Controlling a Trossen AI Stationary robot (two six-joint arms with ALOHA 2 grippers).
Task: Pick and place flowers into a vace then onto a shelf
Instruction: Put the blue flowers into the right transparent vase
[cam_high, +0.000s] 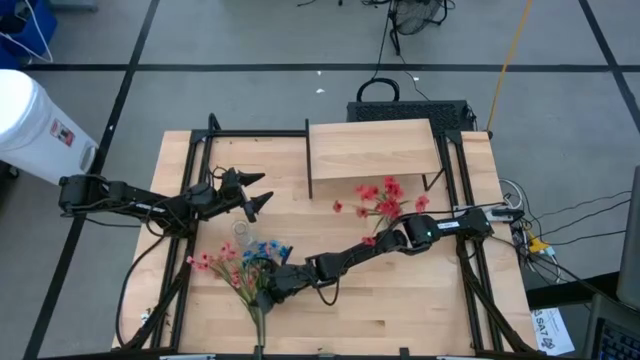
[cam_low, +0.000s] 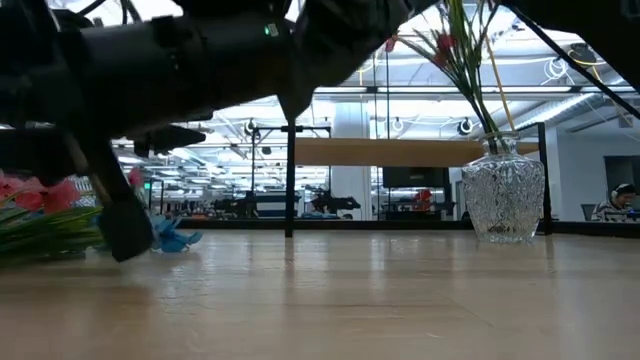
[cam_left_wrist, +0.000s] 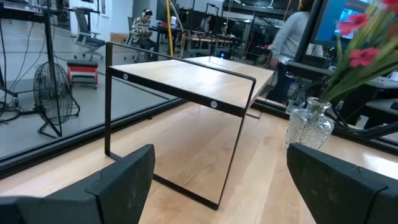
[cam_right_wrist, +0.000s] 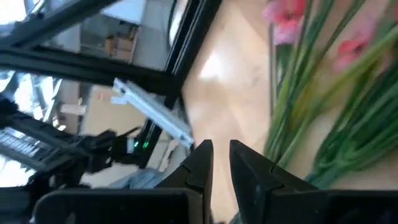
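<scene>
**A:** Where is your right gripper (cam_high: 268, 290) now?

**B:** Down at the near left part of the table (cam_high: 400, 310), on the bundle of pink and blue flowers (cam_high: 240, 268) lying flat there. My fingers (cam_right_wrist: 202, 163) are drawn nearly together beside the green stems; I cannot tell whether a stem is pinched between them.

**A:** And your left gripper (cam_high: 255, 195)?

**B:** It hangs above the table's left side with its fingers spread wide, holding nothing, pointed toward the shelf (cam_high: 372, 146).

**A:** Where are the other flowers?

**B:** The red flowers (cam_high: 385, 200) stand upright in the cut-glass vase (cam_low: 503, 200), on the tabletop just in front of the shelf, toward its right end.
</scene>
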